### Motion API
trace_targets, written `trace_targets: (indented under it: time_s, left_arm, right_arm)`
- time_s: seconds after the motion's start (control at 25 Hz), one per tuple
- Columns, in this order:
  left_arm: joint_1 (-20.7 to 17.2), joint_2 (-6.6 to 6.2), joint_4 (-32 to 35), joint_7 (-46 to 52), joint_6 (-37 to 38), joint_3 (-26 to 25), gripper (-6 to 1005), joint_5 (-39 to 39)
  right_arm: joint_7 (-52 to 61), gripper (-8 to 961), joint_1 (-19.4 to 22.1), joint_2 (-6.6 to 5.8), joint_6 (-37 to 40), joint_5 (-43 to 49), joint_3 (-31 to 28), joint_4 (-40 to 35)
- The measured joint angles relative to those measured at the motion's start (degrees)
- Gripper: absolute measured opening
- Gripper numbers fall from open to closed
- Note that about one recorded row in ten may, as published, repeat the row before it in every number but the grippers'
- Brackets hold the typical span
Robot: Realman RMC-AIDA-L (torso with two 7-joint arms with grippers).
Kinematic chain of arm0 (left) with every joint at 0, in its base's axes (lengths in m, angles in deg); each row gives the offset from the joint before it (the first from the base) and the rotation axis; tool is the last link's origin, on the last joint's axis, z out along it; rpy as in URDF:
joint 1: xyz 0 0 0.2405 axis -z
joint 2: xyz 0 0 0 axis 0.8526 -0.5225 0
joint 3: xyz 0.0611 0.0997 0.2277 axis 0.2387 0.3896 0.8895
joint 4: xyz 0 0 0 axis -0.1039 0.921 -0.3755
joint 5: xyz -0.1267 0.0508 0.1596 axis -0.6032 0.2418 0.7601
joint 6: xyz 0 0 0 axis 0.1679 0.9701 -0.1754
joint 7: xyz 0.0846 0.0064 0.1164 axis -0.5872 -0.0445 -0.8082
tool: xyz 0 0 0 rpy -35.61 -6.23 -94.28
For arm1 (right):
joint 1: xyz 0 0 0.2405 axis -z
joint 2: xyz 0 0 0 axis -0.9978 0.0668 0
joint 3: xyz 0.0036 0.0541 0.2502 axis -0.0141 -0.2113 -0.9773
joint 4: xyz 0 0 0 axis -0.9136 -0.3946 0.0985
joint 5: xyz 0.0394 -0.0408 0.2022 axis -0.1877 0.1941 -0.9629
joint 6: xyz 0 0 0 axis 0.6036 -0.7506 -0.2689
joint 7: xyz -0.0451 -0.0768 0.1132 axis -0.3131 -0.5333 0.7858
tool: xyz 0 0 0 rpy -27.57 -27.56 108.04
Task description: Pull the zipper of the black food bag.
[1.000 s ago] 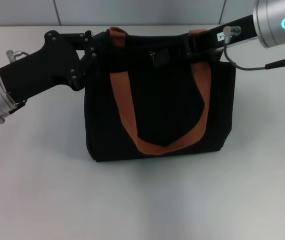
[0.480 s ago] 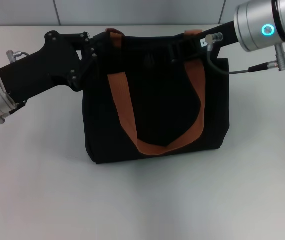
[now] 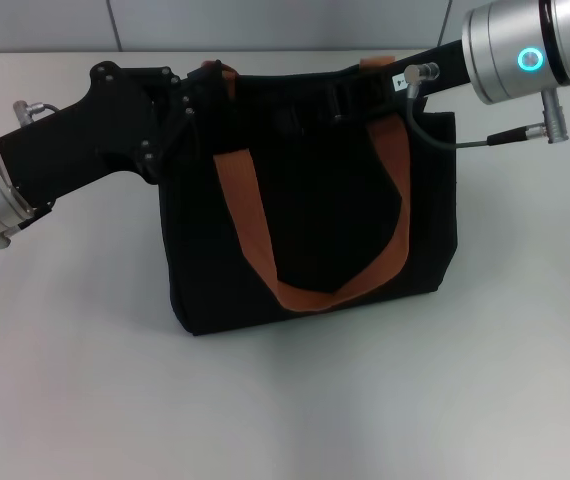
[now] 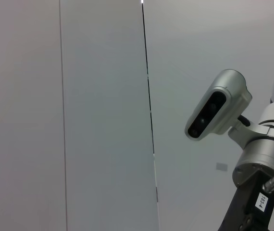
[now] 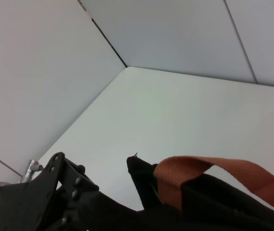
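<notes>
The black food bag point(image 3: 315, 220) stands upright mid-table, its brown-orange front strap point(image 3: 310, 295) hanging down its face. My left gripper point(image 3: 187, 98) grips the bag's upper left corner and is shut on the fabric. My right gripper point(image 3: 310, 112) reaches in from the right along the bag's top edge and is part open at the zipper. The pull tab itself is hidden among the black fingers. In the right wrist view the bag's corner point(image 5: 139, 168), a strap point(image 5: 209, 168) and the left gripper point(image 5: 72, 190) show.
White tabletop point(image 3: 285, 400) lies in front of and to both sides of the bag. A grey panelled wall point(image 3: 265, 25) runs behind the table. The left wrist view shows only the wall and the right arm's wrist camera point(image 4: 218, 110).
My right gripper has slid left along the bag's top edge. The bag's top and straps shifted slightly left with it. The left arm has stayed put.
</notes>
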Motion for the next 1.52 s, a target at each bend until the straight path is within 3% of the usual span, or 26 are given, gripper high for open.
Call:
trace_targets:
  time_s: [0.2, 0.68, 1.08, 1.32, 1.52]
  left_arm:
    - [0.0, 0.00, 0.0, 0.0, 0.1, 0.0, 24, 0.0]
    - [0.0, 0.00, 0.0, 0.0, 0.4, -0.1, 27, -0.1]
    - [-0.3, 0.01, 0.1, 0.0, 0.5, -0.6, 41, -0.1]
    - [-0.3, 0.01, 0.0, 0.0, 0.5, -0.6, 49, -0.1]
    - [-0.6, -0.06, 0.0, 0.1, 0.5, -0.6, 56, -0.1]
  right_arm:
    - [0.0, 224, -0.2, -0.02, -0.4, -0.1, 0.3, 0.7]
    - [0.5, 42, 0.3, -0.02, -1.3, 1.1, 0.3, -0.3]
    - [7.4, -2, 6.5, 0.20, -1.8, 11.5, -0.4, -13.6]
    - [8.6, -2, 8.5, 0.30, -1.5, 11.9, -1.3, -15.9]
    - [7.1, -3, 10.5, 0.18, -1.3, 6.1, -2.4, -15.8]
